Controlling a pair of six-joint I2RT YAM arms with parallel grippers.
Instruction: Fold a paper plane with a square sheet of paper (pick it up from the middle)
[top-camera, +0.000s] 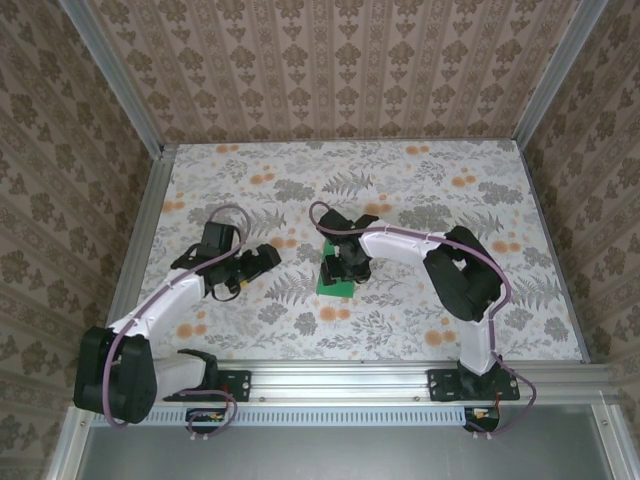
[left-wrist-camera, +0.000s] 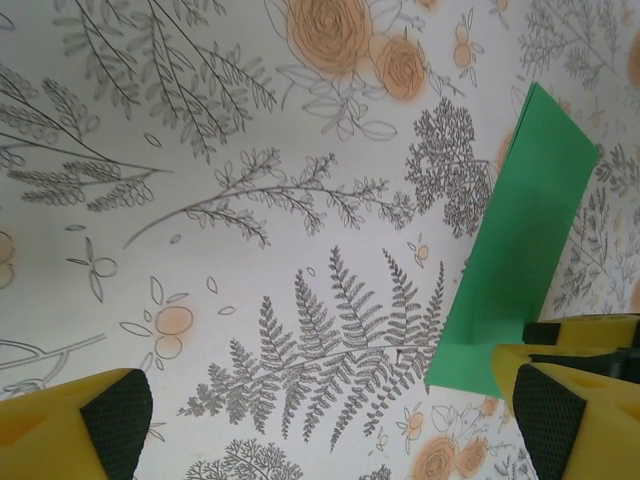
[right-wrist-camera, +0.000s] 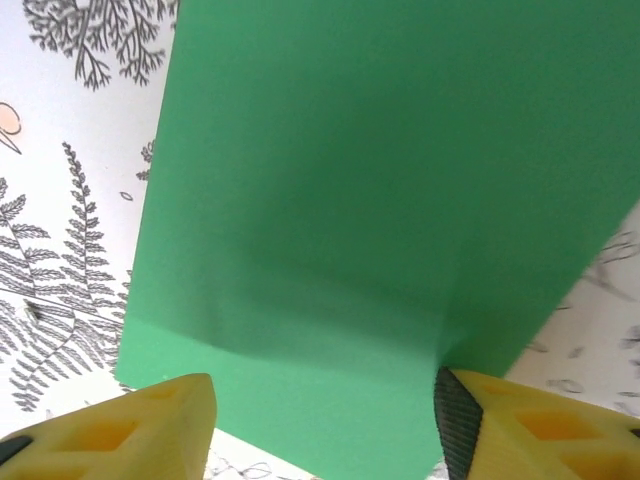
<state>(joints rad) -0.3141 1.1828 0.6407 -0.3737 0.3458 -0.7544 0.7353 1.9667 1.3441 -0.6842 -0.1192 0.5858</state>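
Observation:
The green sheet of paper (top-camera: 336, 284) lies on the flowered table (top-camera: 420, 190) near the middle. My right gripper (top-camera: 347, 268) hangs directly over it. In the right wrist view the sheet of paper (right-wrist-camera: 380, 200) spreads beneath the open right gripper (right-wrist-camera: 310, 432). The dark pad of one of its fingers (right-wrist-camera: 462, 420) sits by the paper's right edge. My left gripper (top-camera: 266, 258) is to the left of the paper, apart from it. In the left wrist view the left gripper (left-wrist-camera: 330, 430) is wide open over bare table, with the paper (left-wrist-camera: 525, 250) at the right.
Patterned walls and metal rails (top-camera: 150, 210) enclose the table on the left, the right and the back. The arm bases are bolted to the rail (top-camera: 340, 380) at the near edge. Bare tabletop lies behind the paper and to both sides of it.

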